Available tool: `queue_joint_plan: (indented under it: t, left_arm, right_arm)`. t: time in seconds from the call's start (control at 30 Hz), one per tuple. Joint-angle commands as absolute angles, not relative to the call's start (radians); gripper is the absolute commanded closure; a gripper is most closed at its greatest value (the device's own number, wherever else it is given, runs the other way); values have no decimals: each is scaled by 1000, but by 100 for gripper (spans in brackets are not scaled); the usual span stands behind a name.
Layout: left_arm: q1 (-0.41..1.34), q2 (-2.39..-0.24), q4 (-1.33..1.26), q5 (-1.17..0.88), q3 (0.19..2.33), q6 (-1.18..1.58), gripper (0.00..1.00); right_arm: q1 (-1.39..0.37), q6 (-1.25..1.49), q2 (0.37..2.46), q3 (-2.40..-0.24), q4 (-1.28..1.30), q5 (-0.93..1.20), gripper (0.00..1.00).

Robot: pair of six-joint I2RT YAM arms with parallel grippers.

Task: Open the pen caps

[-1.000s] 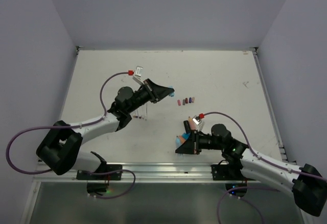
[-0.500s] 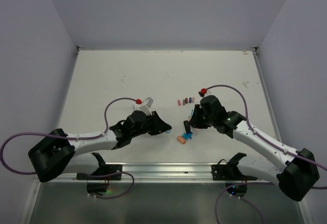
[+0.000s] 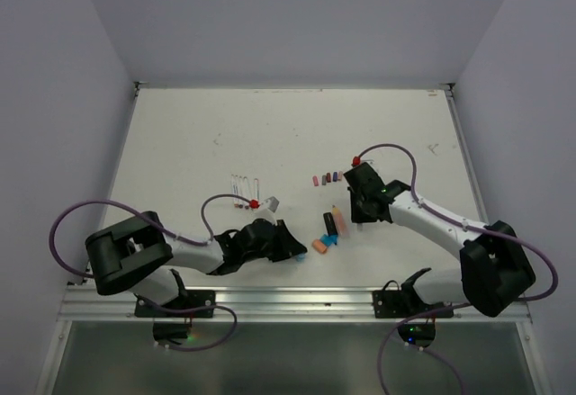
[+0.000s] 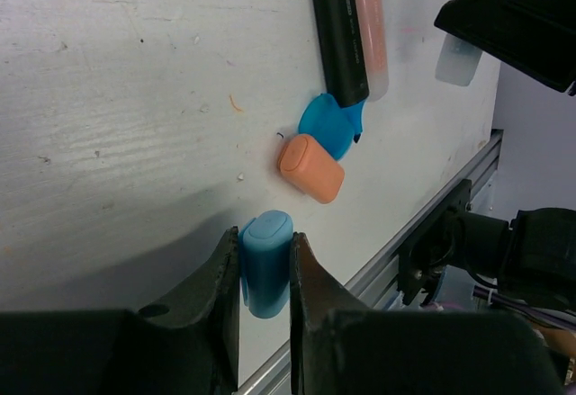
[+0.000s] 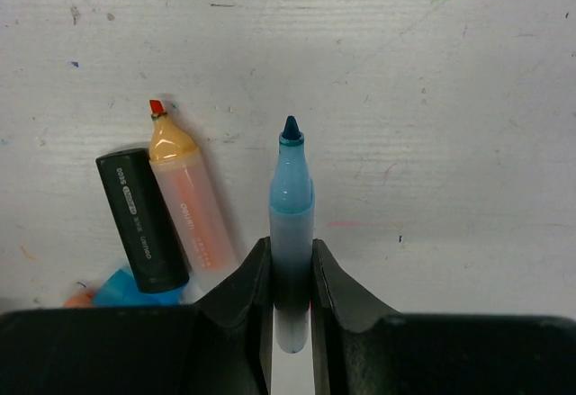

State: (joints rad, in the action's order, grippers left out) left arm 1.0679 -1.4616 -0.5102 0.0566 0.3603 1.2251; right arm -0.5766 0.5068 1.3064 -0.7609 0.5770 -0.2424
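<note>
The left hand [image 4: 264,244] is pinching a pale blue cap [image 4: 267,271], its two dark fingers closing on the sides of this smooth, round-ended plastic tube. It is hanging low over the scuffed white surface [image 4: 108,98]. Whether the cap is touching the surface cannot be told.

The cap is sitting a little past the near end of the black marker [image 4: 339,26], a thick matte barrel. A chunky blue cap [image 4: 328,125] is lying right against that end. A stubby orange cap [image 4: 310,168] with rounded corners is resting just beside it, between the marker and the held cap.

A translucent salmon marker [image 5: 184,201] with a bare orange tip is lying alongside the black marker, touching it.

The right hand [image 5: 291,249] is gripping a pale blue marker [image 5: 292,201] by its barrel just beside these two, with its dark pointed tip uncovered.

A row of small caps [image 3: 328,178] is lying well beyond the black marker, and thin white barrels [image 3: 245,184] are lying farther left.
</note>
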Motion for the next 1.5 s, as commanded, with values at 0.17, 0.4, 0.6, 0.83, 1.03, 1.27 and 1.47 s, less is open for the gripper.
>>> queue_joint_plan:
  t: [0.17,0.4,0.6,0.83,1.03,1.27,1.47]
  left_arm:
    - [1121,-1560,-811,126,330,1330,100]
    - [1140,-1666,-971,132,304,1380,93]
    - [1138,-1709,-1000,135,307,1384,87]
    - [1138,-1715,-1012,147,295,1388,61]
    - [1140,-1698,-1012,160,275,1391,47]
    - [1143,-1614,-974,204,221,1407,44]
    - [1157,-1432,-818,279,175,1391,43]
  right_arm:
    - [-574,483,1347,-767,489,-247,97]
    - [-574,474,1365,-764,474,-230,95]
    - [-574,476,1379,-761,454,-207,94]
    - [-574,477,1387,-756,443,-193,94]
    - [-574,477,1382,-752,437,-172,94]
    - [-575,476,1393,-739,425,-143,93]
    - [-574,476,1407,-733,422,-144,90]
